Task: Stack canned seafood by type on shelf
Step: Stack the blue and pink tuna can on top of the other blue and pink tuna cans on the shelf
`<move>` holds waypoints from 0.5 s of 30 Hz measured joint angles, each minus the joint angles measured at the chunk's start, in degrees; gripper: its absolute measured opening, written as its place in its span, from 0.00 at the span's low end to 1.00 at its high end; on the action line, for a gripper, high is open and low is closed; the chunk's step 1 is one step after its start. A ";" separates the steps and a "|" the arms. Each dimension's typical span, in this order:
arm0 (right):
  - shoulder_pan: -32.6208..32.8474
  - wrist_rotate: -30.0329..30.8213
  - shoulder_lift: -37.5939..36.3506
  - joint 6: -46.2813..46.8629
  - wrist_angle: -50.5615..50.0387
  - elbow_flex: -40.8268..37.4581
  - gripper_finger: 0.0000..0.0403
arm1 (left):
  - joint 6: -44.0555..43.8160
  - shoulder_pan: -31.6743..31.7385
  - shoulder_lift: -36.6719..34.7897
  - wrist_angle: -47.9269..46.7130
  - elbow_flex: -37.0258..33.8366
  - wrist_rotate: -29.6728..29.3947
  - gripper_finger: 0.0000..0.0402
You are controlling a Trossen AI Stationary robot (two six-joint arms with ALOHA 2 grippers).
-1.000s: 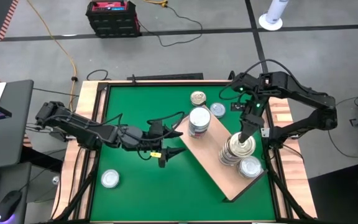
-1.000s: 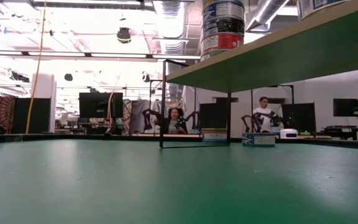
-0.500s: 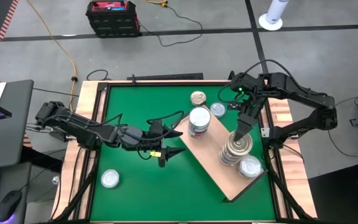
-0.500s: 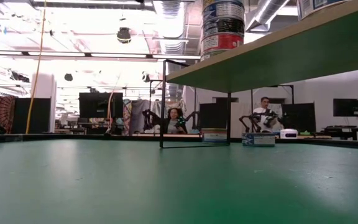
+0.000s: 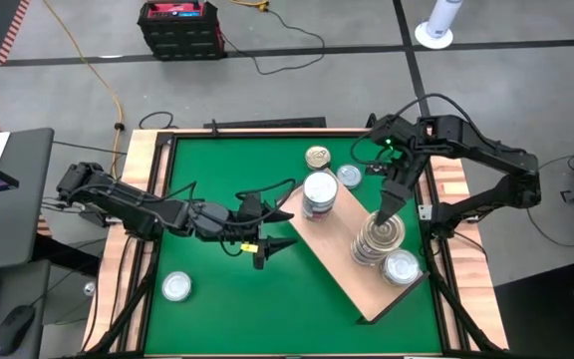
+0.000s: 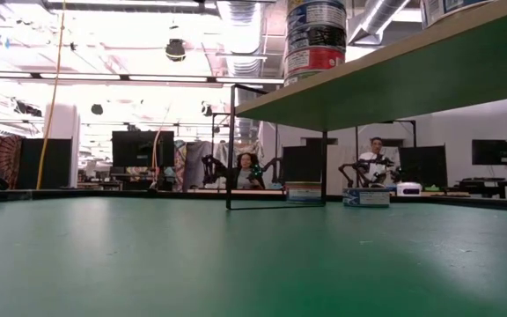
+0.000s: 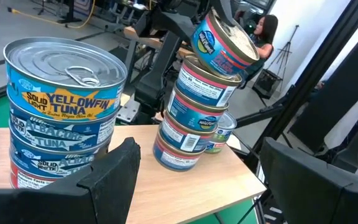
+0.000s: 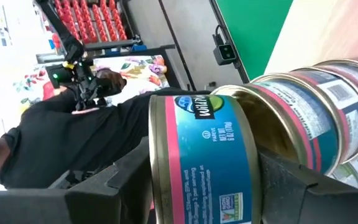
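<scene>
The shelf (image 5: 352, 264) lies slantwise on the green mat. On it stand a stack of blue-labelled yellowfin tins (image 5: 319, 194) (image 7: 61, 118), a stack of pink-banded tins (image 5: 375, 244) (image 7: 194, 112) and a single tin (image 5: 403, 267). My right gripper (image 5: 385, 211) (image 8: 201, 186) is above the pink-banded stack, shut on one more pink-banded tin (image 7: 224, 42). My left gripper (image 5: 272, 249) (image 7: 197, 180) hovers open over the mat left of the shelf, pointing at the stacks. Loose tins rest on the mat at the far side (image 5: 317, 157) (image 5: 348, 176) and at the near left (image 5: 176, 286). My right gripper pinches the tin by its two flat ends (image 8: 157, 168), with the label band (image 8: 204, 149) facing the wrist camera. The fingers (image 8: 114, 183) slant down from the far right. The tin sits tilted, and its lower rim (image 7: 199, 57) meets the top tin of the stack.
The wood-slat table rim (image 5: 138, 199) frames the mat. Open mat lies at the near left and centre. In the low view the shelf's underside (image 6: 394, 84) spans the upper right, and people sit at tables far behind.
My right gripper has rolled a little about its own pointing line above the pink-banded stack, still shut on the tin.
</scene>
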 joint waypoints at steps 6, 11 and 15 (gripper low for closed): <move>0.48 3.42 0.00 4.57 -0.24 0.66 0.64 | -0.24 0.89 0.00 0.02 0.00 1.78 0.78; 2.21 3.44 0.00 6.58 -0.38 0.66 0.64 | -0.43 0.87 -0.36 -0.02 0.01 3.26 0.78; 2.16 4.63 0.00 7.62 -2.21 0.66 0.64 | -0.42 0.86 -1.05 -1.05 0.02 3.30 0.78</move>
